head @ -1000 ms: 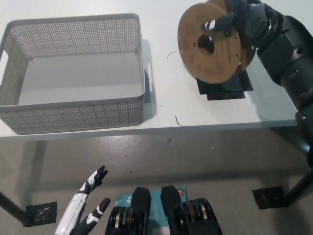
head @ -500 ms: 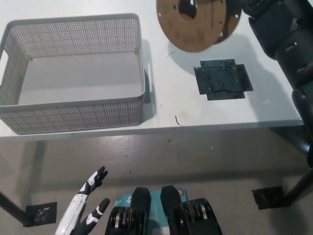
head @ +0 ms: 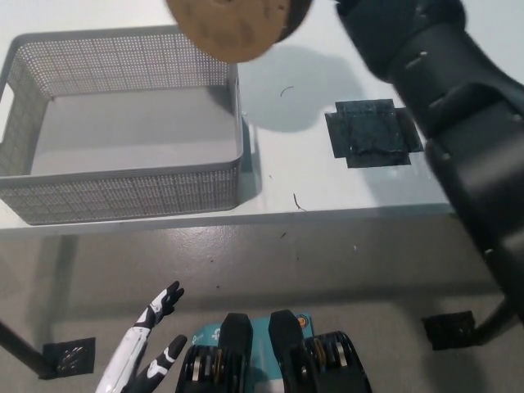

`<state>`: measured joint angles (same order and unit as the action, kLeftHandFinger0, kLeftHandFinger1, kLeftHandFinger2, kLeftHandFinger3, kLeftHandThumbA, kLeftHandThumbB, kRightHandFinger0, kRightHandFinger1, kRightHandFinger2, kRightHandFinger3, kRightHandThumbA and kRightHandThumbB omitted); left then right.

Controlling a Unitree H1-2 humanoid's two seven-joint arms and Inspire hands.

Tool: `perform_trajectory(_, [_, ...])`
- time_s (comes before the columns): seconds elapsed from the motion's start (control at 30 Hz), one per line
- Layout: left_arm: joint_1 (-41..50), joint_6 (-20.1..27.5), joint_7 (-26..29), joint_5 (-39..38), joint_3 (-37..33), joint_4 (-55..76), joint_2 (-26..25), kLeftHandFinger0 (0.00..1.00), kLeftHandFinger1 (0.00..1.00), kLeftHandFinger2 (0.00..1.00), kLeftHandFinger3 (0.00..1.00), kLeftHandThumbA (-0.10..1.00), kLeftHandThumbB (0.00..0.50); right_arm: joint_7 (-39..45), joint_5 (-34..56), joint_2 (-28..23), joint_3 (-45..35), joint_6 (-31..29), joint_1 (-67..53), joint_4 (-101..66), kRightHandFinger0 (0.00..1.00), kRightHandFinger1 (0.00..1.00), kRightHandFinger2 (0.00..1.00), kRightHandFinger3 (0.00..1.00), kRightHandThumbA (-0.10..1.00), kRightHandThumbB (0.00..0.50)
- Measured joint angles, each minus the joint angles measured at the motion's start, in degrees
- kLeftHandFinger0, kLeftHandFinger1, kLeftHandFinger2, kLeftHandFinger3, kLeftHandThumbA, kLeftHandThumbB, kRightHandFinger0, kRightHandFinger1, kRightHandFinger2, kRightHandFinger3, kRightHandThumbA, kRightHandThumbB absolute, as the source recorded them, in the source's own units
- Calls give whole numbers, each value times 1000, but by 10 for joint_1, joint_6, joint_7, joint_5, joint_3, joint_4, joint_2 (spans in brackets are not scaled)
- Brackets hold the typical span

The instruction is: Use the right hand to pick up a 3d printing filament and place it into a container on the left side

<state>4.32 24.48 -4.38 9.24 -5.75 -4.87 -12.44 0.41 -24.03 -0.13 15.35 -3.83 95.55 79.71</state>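
A brown cardboard filament spool [head: 233, 26] hangs in the air at the top edge, over the far right corner of the grey mesh basket [head: 123, 192]; its upper part is cut off by the picture. My black right arm [head: 434, 90] reaches up from the right to it. Only a bit of the right hand [head: 354, 11] shows at the top edge, holding the spool from the right. The basket stands empty on the left of the white table [head: 278, 180]. My white left hand [head: 146, 354] rests low at the bottom left, fingers apart, holding nothing.
A black square mat [head: 372, 133] lies on the table right of the basket, bare now. The table's front edge runs across the middle of the picture. Below it is grey floor with a black table foot [head: 449, 329] at the right.
The right arm has carried the spool up off the black mat and leftward, from right of the basket to over its far right corner. The left hand has stayed put.
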Motion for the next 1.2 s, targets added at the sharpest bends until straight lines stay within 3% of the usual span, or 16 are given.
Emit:
perform_trajectory(0.27, [-1,0,-4,0,-4,3,0,1000,1000,1000,1000,925,320,-19,-1,45,7,-3,8,2,0,340,841,895,-100,198])
perform_trajectory(0.3, [-1,-1,-5,0,-4,3,0,1000,1000,1000,1000,926,321,-23,-2,50,11,-3,8,3,4,355,823,836,-100,259])
perform_trajectory(0.33, [-1,-1,-5,1,-4,3,0,1000,1000,1000,1000,929,322,-25,-3,53,13,-3,8,4,0,325,826,809,-100,216])
perform_trajectory(0.53, [-6,-1,-9,5,-5,5,0,1000,1000,1000,1000,955,324,-39,-12,65,34,-3,-8,8,7,375,689,625,-100,260])
perform_trajectory(0.67, [-9,-1,-11,7,-6,8,0,1000,1000,1000,1000,953,321,-52,-17,70,50,-7,-38,10,0,281,677,638,-100,272])
perform_trajectory(0.87, [-18,-1,-12,10,-9,9,0,1000,1000,1000,1000,962,324,-63,-26,78,69,-9,-85,18,33,356,774,737,-100,268])
perform_trajectory(0.9, [-20,-1,-12,10,-10,9,0,1000,1000,1000,1000,948,327,-66,-27,81,73,-9,-90,18,646,629,793,761,-100,244])
perform_trajectory(0.93, [-22,-1,-12,10,-11,9,0,1000,1000,1000,1000,947,327,-69,-29,85,77,-9,-96,18,699,589,743,710,-100,242])
perform_trajectory(0.97, [-24,-1,-13,10,-11,9,0,1000,1000,1000,1000,948,330,-70,-30,88,80,-9,-100,18,1000,796,651,662,-100,239])
perform_trajectory(1.0, [-25,-2,-13,10,-12,9,0,1000,1000,1000,1000,948,330,-71,-31,92,83,-9,-105,19,1000,705,610,657,-100,238])
perform_trajectory(1.03, [-25,-2,-14,10,-14,10,0,1000,1000,1000,1000,948,331,-71,-32,96,85,-9,-111,19,480,358,480,651,-100,238])
perform_trajectory(1.07, [-26,-2,-15,10,-15,10,0,1000,1000,1000,1000,947,331,-72,-34,99,90,-9,-117,20,175,231,516,748,-100,219])
perform_trajectory(1.1, [-27,-3,-16,10,-17,10,0,1000,1000,1000,1000,947,331,-75,-36,102,94,-9,-125,20,104,206,585,895,-100,227])
perform_trajectory(1.13, [-28,-3,-17,10,-17,10,0,1000,1000,1000,1000,948,329,-78,-37,103,95,-9,-127,20,116,221,585,877,-15,241])
perform_trajectory(1.17, [-28,-3,-18,10,-18,10,0,1000,1000,1000,1000,947,324,-81,-37,103,97,-10,-127,20,285,463,797,1000,195,317])
perform_trajectory(1.2, [-29,-3,-19,10,-19,10,0,1000,1000,1000,1000,947,323,-82,-37,103,97,-10,-126,20,686,921,1000,1000,478,384])
